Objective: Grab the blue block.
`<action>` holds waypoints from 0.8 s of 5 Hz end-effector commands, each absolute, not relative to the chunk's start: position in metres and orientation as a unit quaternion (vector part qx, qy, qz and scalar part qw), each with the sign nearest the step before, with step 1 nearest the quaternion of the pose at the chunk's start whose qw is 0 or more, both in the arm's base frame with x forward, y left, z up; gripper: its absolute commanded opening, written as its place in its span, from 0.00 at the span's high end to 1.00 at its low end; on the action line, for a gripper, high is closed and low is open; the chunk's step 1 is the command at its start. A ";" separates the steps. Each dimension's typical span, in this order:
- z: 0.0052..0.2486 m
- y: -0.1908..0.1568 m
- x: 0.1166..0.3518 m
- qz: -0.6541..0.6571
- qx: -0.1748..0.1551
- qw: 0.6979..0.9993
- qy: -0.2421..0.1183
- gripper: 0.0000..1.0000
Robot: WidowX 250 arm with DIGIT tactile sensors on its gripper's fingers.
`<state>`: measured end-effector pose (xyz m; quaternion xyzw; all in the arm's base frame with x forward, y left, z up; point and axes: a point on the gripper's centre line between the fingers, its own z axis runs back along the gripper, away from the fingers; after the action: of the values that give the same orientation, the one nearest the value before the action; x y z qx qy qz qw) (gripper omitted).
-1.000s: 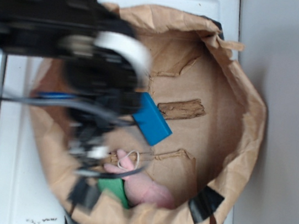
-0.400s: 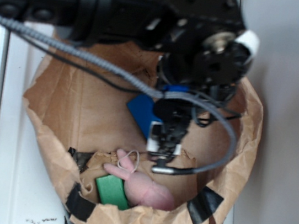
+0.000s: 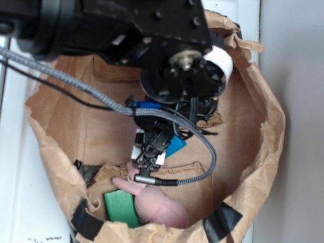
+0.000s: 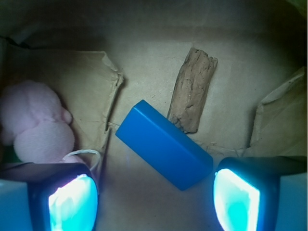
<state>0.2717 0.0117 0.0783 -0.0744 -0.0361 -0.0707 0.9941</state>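
The blue block (image 4: 163,143) lies flat and slanted on the brown paper floor of the bag, in the middle of the wrist view. My gripper (image 4: 154,199) hangs above it, open, with its two glowing pads (image 4: 72,202) wide apart at the bottom corners and nothing between them. The block's lower right end sits just above the gap between the pads. In the exterior view only a small blue corner of the block (image 3: 176,146) shows under the arm's black wrist (image 3: 180,76).
A rough brown wood strip (image 4: 192,91) touches the block's upper right side. A pink plush toy (image 4: 36,125) lies at the left, with a green block (image 3: 121,207) beside it. The crumpled paper bag wall (image 3: 267,142) rings everything.
The arm has swung from the bag's left side to its right, then back left to above the middle. The blue block has kept its place and is now mostly covered by the wrist.
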 end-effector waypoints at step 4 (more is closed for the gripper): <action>0.042 0.000 0.294 -0.212 -0.015 0.971 -0.106 0.00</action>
<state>0.2888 0.0026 0.0355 -0.0191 -0.0870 -0.2045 0.9748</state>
